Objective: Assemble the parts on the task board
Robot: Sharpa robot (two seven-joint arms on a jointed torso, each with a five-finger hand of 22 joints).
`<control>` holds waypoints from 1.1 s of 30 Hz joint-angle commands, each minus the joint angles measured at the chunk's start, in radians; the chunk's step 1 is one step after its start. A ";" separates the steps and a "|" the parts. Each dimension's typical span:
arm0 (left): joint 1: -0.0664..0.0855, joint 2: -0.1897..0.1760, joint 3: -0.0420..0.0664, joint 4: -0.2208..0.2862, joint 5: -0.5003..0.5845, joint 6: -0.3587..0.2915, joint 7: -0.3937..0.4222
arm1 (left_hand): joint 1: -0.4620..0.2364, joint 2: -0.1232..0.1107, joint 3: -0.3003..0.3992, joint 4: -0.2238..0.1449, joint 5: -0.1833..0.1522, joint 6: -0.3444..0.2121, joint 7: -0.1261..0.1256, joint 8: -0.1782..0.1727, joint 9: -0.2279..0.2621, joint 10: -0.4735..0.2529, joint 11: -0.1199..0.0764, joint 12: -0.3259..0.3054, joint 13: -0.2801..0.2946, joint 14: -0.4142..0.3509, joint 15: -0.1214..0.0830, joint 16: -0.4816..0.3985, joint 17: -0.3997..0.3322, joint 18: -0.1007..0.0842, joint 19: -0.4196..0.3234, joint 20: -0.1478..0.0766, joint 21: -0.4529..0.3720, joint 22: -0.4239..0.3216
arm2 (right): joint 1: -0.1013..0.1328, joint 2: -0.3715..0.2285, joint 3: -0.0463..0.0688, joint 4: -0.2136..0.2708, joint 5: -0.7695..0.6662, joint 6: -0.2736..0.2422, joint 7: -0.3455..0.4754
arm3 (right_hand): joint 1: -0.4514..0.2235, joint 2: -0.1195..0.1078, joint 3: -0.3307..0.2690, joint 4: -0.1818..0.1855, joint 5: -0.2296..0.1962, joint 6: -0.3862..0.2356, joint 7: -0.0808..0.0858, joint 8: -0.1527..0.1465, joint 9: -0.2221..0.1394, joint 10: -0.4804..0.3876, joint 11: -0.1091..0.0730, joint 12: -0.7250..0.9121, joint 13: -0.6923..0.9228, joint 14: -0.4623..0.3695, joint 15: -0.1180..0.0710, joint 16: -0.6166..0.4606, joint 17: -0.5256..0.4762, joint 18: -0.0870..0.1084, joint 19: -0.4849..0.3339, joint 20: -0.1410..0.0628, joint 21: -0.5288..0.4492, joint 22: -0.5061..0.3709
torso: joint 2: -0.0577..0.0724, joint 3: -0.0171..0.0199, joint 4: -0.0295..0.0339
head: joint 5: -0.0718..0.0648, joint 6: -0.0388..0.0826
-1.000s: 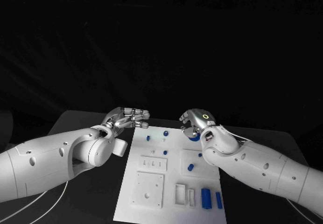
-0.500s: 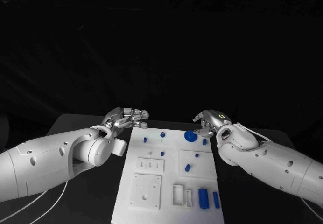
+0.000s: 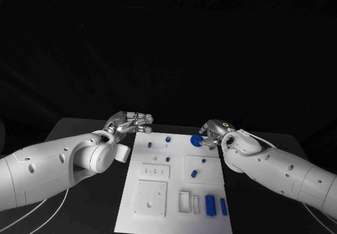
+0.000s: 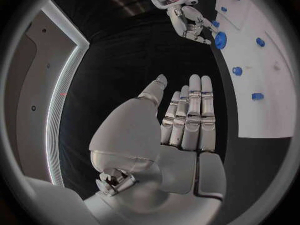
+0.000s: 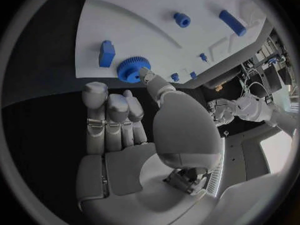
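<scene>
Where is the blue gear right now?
In the head view the gear lies at the board's far right corner, right beside the right hand. In the right wrist view a fingertip touches its rim.

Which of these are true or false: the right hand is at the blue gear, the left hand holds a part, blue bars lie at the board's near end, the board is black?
1. The right hand touches the blue gear: true.
2. The left hand holds a part: false, its fingers hold nothing.
3. Blue bars lie at the near end: true.
4. The task board is black: false, it is white.
</scene>
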 commanded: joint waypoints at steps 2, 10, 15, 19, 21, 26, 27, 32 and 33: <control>0.000 0.005 0.000 -0.002 -0.003 0.022 0.011 | -0.002 0.009 -0.005 -0.002 -0.006 -0.004 -0.001 0.002 0.000 -0.007 0.003 0.000 0.001 -0.002 0.002 -0.006 -0.001 -0.005 0.001 0.007 0.004 -0.002 | -0.003 0.013 0.001 -0.016 0.011 0.029 0.016 | -0.009 0.002 0.000 0.007 0.006 0.005 0.000 -0.003 -0.001 0.011 -0.001 0.017 0.009 0.011 0.000 0.006 0.007 0.010 0.046 0.004 0.006 0.008 | 0.001 -0.0005 0.0014 | 0.002 -0.004; 0.000 0.007 0.000 -0.006 -0.003 0.025 0.010 | -0.002 0.009 -0.005 -0.002 -0.006 -0.004 -0.001 0.002 0.000 -0.007 0.003 0.000 0.001 -0.002 0.002 -0.006 -0.001 -0.005 0.001 0.007 0.004 -0.002 | -0.004 0.027 0.001 -0.032 0.019 0.026 0.015 | -0.014 0.004 -0.009 0.016 0.011 0.005 0.001 -0.003 -0.001 0.016 0.000 0.031 0.018 0.012 0.000 0.011 0.016 0.010 0.048 0.004 0.016 0.021 | 0.001 -0.0010 0.0005 | 0.001 -0.007; 0.000 0.009 0.000 -0.008 -0.003 0.026 0.009 | -0.002 0.009 -0.005 -0.002 -0.006 -0.004 -0.001 0.002 0.000 -0.007 0.003 0.000 0.001 -0.002 0.002 -0.006 -0.001 -0.005 0.001 0.007 0.004 -0.002 | -0.004 0.034 0.001 -0.047 0.024 0.030 0.014 | -0.012 0.007 -0.019 0.024 0.011 0.004 0.001 -0.003 -0.001 0.018 0.000 0.034 0.021 0.012 0.000 0.013 0.021 0.011 0.049 0.004 0.020 0.032 | 0.000 -0.0001 0.0003 | 0.001 -0.008; 0.000 0.010 0.000 -0.009 -0.003 0.027 0.009 | -0.002 0.009 -0.005 -0.002 -0.006 -0.004 -0.001 0.002 0.000 -0.007 0.003 0.000 0.001 -0.002 0.002 -0.006 -0.001 -0.005 0.001 0.007 0.004 -0.002 | -0.004 0.038 0.001 -0.057 0.027 0.032 0.014 | -0.013 0.009 -0.019 0.027 0.014 0.003 0.001 -0.003 -0.001 0.019 0.000 0.036 0.022 0.013 -0.001 0.014 0.022 0.011 0.050 0.003 0.022 0.034 | 0.001 0.0005 -0.0003 | 0.002 -0.009; 0.000 0.010 0.000 -0.010 -0.003 0.028 0.009 | -0.002 0.009 -0.005 -0.002 -0.006 -0.004 -0.001 0.002 0.000 -0.007 0.003 0.000 0.001 -0.002 0.002 -0.006 -0.001 -0.005 0.001 0.007 0.004 -0.002 | -0.003 0.042 0.001 -0.063 0.030 0.032 0.014 | -0.016 0.010 -0.019 0.030 0.015 0.005 0.001 -0.003 -0.001 0.023 0.000 0.042 0.025 0.013 -0.001 0.015 0.023 0.011 0.050 0.003 0.023 0.036 | 0.001 0.0012 -0.0007 | 0.003 -0.009; -0.001 0.011 0.000 -0.011 -0.003 0.029 0.008 | -0.002 0.009 -0.005 -0.002 -0.006 -0.004 -0.001 0.002 0.000 -0.007 0.003 0.000 0.001 -0.002 0.002 -0.006 -0.001 -0.005 0.001 0.007 0.004 -0.002 | -0.002 0.049 0.001 -0.075 0.039 0.037 0.014 | -0.016 0.011 -0.020 0.034 0.015 0.005 0.000 -0.003 -0.001 0.027 0.000 0.057 0.036 0.013 -0.001 0.015 0.024 0.011 0.051 0.003 0.022 0.039 | 0.001 0.0011 -0.0006 | 0.004 -0.010; -0.001 0.011 0.000 -0.011 -0.003 0.030 0.007 | -0.002 0.009 -0.005 -0.002 -0.006 -0.004 -0.001 0.002 0.000 -0.007 0.003 0.000 0.001 -0.002 0.002 -0.006 -0.001 -0.005 0.001 0.007 0.004 -0.002 | -0.001 0.051 0.001 -0.079 0.041 0.038 0.014 | -0.016 0.012 -0.020 0.035 0.015 0.006 0.000 -0.003 -0.001 0.028 0.000 0.059 0.037 0.013 -0.002 0.016 0.025 0.011 0.051 0.003 0.025 0.041 | 0.001 0.0010 -0.0001 | 0.003 -0.010; -0.001 0.013 0.000 -0.013 -0.004 0.031 0.007 | -0.005 0.011 -0.006 -0.004 -0.007 -0.006 -0.001 0.002 0.000 -0.008 0.003 0.000 0.002 -0.003 0.002 -0.006 -0.001 -0.005 0.001 0.007 0.004 -0.004 | 0.000 0.063 0.001 -0.092 0.050 0.043 0.016 | -0.018 0.013 -0.022 0.039 0.017 0.004 0.001 -0.003 -0.002 0.029 0.000 0.060 0.038 0.013 -0.002 0.018 0.027 0.012 0.052 0.002 0.028 0.044 | 0.001 0.0017 0.0001 | 0.005 -0.011; -0.001 0.013 0.000 -0.013 -0.004 0.031 0.006 | -0.005 0.011 -0.006 -0.004 -0.007 -0.006 -0.001 0.002 0.000 -0.008 0.003 0.000 0.002 -0.003 0.002 -0.006 -0.001 -0.005 0.001 0.007 0.004 -0.004 | 0.000 0.066 0.001 -0.096 0.052 0.044 0.017 | -0.018 0.014 -0.023 0.040 0.017 0.004 0.001 -0.003 -0.002 0.030 0.000 0.062 0.039 0.013 -0.002 0.019 0.028 0.012 0.052 0.002 0.029 0.045 | 0.002 0.0015 0.0008 | 0.004 -0.011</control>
